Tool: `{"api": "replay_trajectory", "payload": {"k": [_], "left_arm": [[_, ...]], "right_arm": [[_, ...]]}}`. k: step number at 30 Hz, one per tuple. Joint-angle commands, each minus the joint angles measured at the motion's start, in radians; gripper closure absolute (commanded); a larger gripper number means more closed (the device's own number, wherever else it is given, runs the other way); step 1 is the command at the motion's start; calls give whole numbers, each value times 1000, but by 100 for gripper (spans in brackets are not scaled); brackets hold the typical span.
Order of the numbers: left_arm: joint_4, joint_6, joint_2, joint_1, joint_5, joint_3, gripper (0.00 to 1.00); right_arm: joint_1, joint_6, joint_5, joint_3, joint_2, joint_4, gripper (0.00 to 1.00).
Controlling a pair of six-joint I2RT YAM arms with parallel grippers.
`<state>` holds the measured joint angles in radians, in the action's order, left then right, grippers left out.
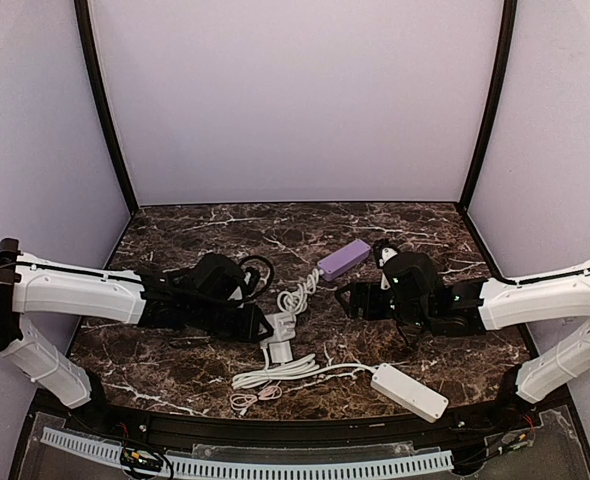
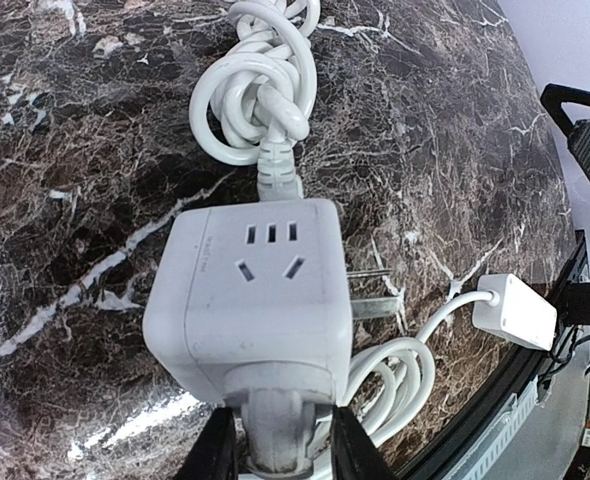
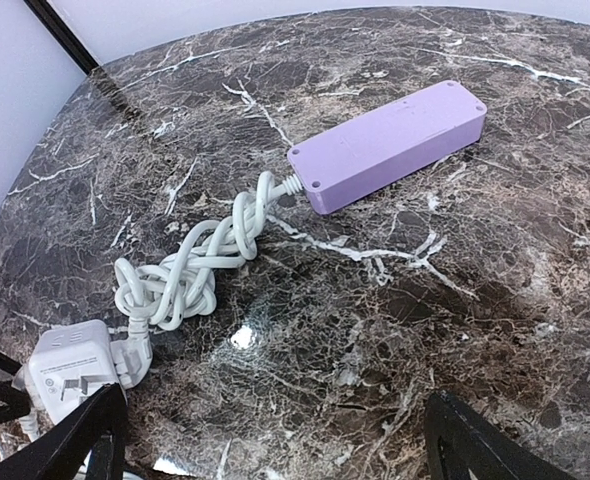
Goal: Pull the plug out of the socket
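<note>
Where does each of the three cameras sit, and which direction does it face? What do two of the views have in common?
Top external: above and behind the arm bases, facing down on the marble table; both arms show, left gripper, right gripper.
Left wrist: on the left arm, facing the socket close up; its fingers flank the plug.
Right wrist: on the right arm, facing the purple power strip; both fingertips show.
Shared: both wrist views show the socket and the knotted cord.
</note>
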<state>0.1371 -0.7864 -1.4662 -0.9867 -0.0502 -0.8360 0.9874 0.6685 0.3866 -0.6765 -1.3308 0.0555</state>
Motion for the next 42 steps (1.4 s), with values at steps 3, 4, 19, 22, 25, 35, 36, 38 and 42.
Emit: {"api": "replay_trajectory", "payload": {"k": [3, 4, 19, 22, 25, 35, 36, 38, 42], "left_arm": [[30, -12, 4, -6, 9, -1, 73], [29, -15, 7, -6, 10, 2, 73], [-69, 10, 41, -6, -34, 21, 99], [-48, 76, 51, 2, -42, -20, 99], [-64, 175, 72, 26, -107, -43, 99], [-11, 550, 124, 109, -205, -116, 99], [-17, 562, 127, 111, -212, -115, 99], [-42, 601, 132, 121, -239, -103, 99], [-124, 646, 163, 131, -294, -52, 99]], "right_arm": [[-5, 1, 27, -2, 10, 1, 5], [-4, 0, 28, -1, 10, 1, 5], [-4, -69, -37, -6, 52, 12, 5], [-3, -83, -84, -9, 71, 27, 5], [-4, -46, -125, -24, 79, 27, 5], [88, 192, -159, -181, -39, -44, 8], [97, 213, -153, -194, -54, -47, 9], [106, 261, -151, -213, -88, -47, 14], [114, 307, -171, -262, -164, -51, 20]]}}
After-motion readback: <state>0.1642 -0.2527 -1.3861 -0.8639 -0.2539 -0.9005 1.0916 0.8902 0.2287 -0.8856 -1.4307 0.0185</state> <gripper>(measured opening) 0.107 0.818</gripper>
